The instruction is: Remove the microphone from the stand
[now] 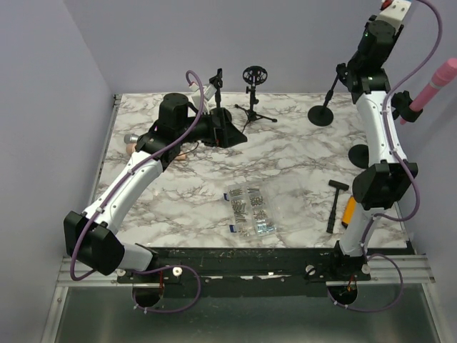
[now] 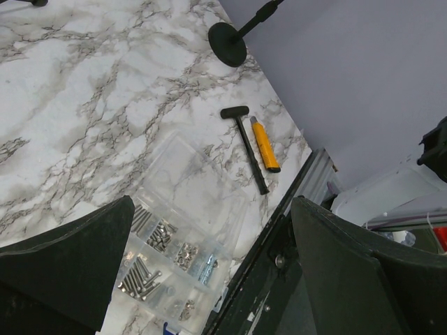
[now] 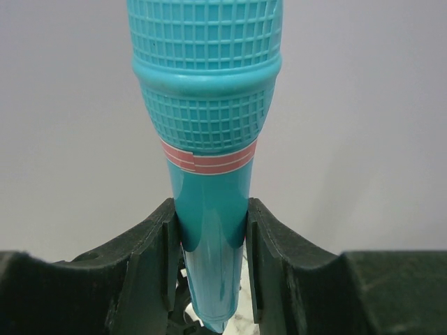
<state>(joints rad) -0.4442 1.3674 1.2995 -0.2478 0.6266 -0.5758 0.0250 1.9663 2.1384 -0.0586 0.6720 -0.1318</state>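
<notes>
Marble table (image 1: 178, 193) spreads below us, with the stand (image 1: 320, 114) on its round base at far right. Our left gripper (image 2: 209, 209) hangs wide open over the far middle. Our right gripper (image 3: 209, 216), high at far right, clamps the teal microphone (image 3: 209, 105) by its handle.

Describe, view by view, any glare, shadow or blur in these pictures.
Right wrist: a pale sheen streaks the teal microphone; the right fingers gripping it look dark. Top external: soft, even light, faint shadows on the marble table. Left wrist: hammer sharp, left fingers dark.
</notes>
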